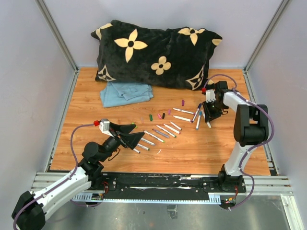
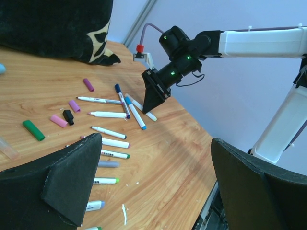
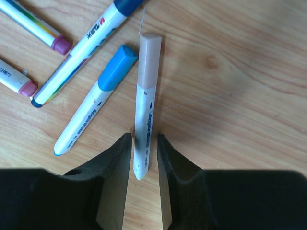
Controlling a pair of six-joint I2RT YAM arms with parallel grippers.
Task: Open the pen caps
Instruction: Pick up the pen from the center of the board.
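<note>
My right end effector (image 3: 144, 158) is down at the counter (image 3: 230, 96), far right side. Its two fingers (image 3: 115, 167) stand narrowly apart, one on each side of the barrel of a white pen (image 3: 144, 120) lying flat on the wood. I cannot tell whether they press on it or only flank it. That pen still wears its pale cap (image 3: 149, 57), which points away from my wrist. Just beside it lies a pen with its light blue cap (image 3: 116, 69) on, and next to that one with a dark blue cap (image 3: 125, 5). My left end effector (image 2: 158, 191) hangs above the near left of the counter with its fingers spread wide and nothing between them, over the left end of a row of pens (image 1: 163, 130). Loose caps lie on the wood between the two groups: a green cap (image 2: 33, 130), a pink cap (image 2: 59, 120) just beside a black cap (image 2: 68, 117), a purple cap (image 2: 74, 105) and a second purple cap (image 2: 88, 85) farther back. A black pillow (image 1: 153, 52) sits at the back, with a blue cloth (image 1: 125, 92) in front of it.
</note>
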